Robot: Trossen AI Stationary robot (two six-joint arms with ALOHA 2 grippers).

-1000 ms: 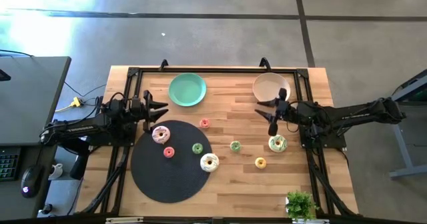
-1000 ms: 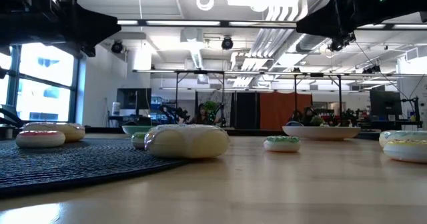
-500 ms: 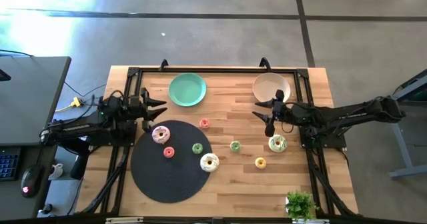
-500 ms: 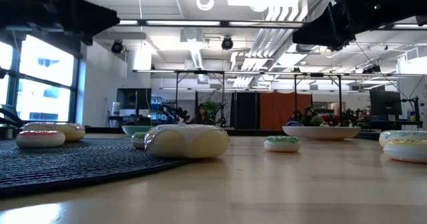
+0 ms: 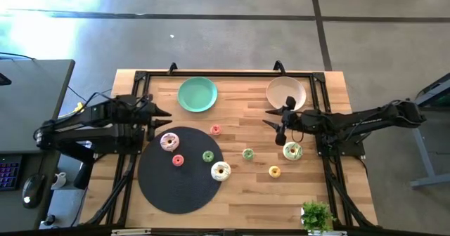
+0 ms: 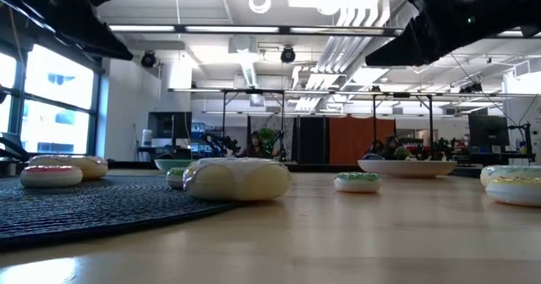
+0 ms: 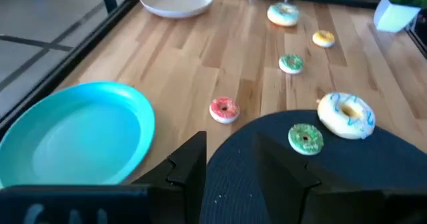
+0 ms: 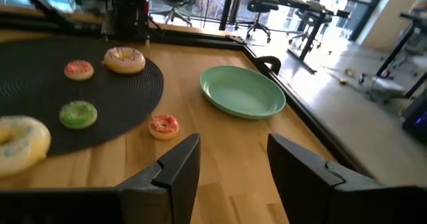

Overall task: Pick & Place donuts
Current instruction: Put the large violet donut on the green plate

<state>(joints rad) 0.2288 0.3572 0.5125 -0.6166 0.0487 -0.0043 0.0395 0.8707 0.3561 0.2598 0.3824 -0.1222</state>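
both hands hover empty over the tabletop, fingers parted, donuts lying untouched.

high view: left hand [image 5: 163,114] hangs at the black mat's [image 5: 179,187] far edge, beside the green plate [image 5: 197,94]; right hand [image 5: 275,122] hangs just by the beige plate [image 5: 285,91]. pink donut [image 5: 169,142], red donut [image 5: 178,160], green donut [image 5: 208,156] and white donut [image 5: 221,171] lie on the mat; four more lie on bare wood [image 5: 246,201]. low view: white donut [image 6: 237,179] sits at the mat's edge. left wrist view: parted fingers [image 7: 189,169] above the mat. right wrist view: parted fingers [image 8: 179,163] over wood, small red donut [image 8: 163,126] ahead.
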